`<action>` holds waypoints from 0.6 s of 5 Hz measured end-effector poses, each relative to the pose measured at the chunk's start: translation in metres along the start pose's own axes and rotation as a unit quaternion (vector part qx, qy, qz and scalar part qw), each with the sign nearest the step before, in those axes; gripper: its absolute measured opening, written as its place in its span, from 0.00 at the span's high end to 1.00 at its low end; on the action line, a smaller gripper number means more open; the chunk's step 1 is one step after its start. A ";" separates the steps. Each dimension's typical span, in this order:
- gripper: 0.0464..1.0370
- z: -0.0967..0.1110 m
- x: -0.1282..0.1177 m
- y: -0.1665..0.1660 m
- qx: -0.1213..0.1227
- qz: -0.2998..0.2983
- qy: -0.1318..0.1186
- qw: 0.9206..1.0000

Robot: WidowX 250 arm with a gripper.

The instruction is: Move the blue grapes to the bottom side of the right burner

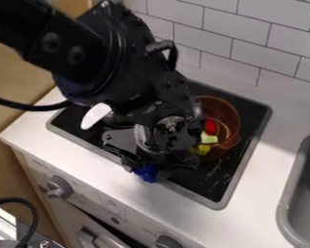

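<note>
Black in finish: observed gripper [159,167] above front edge of stovetop [214,193]; could not determine open, closed or gripping state. Located blue grapes [147,173] at gripper's lower end. Identified brown pot [232,116] rightward, containing red item [210,127] and yellow item [201,149]. Noted gray sink [284,208] farther right.

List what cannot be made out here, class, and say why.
In the camera view:
- Blue grapes: upper part hidden by the gripper.
- Brown pot: left side behind the gripper.
- Red piece and yellow piece inside it: too small to identify.
- Sink: cut off by the right edge.
</note>
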State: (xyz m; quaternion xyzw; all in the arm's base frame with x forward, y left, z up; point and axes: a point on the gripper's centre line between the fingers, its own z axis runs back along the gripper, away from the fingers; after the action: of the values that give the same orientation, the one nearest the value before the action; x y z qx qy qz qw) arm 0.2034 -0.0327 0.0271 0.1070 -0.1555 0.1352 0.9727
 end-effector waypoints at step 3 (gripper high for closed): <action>0.04 -0.008 -0.009 -0.005 0.001 -0.004 0.006 1.000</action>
State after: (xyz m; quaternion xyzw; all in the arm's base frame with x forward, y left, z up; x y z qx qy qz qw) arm 0.1986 -0.0376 0.0156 0.1081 -0.1490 0.1324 0.9739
